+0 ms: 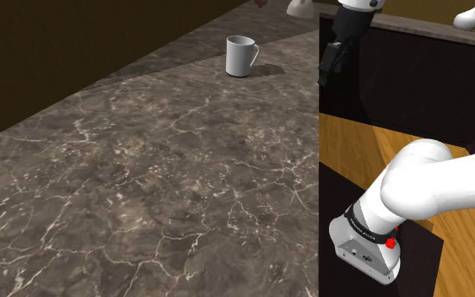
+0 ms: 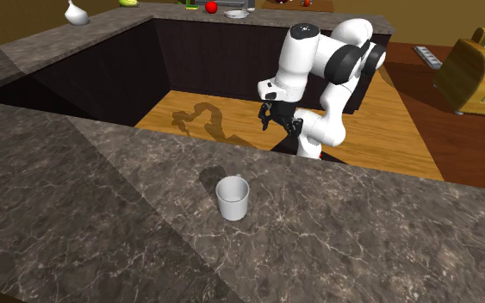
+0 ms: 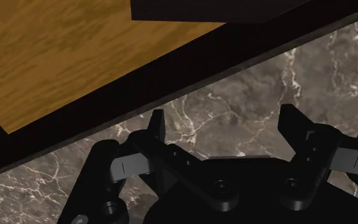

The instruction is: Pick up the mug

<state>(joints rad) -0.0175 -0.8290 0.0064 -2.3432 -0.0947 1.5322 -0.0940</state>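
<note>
A dark, white-veined marble tabletop (image 1: 143, 177) spreads across the shoulder view's left and middle, and its right edge drops to a sunken wooden floor (image 1: 358, 139). On its far part stands the white mug (image 1: 241, 56), upright, mouth up, handle turned toward that view's right; bare stone lies all round it, so an approach looks free from any side. Right of the mug and apart from it, the black gripper (image 1: 329, 67) hangs at the tabletop's edge, pointing down; in the wrist view its fingers (image 3: 157, 124) are spread with nothing between them, marble and the dark edge beneath. I judge the spread a readiness for the mug's wall; the reach across to the mug is not yet made. Farther right, the white arm (image 1: 438, 181) bends over the floor.
</note>
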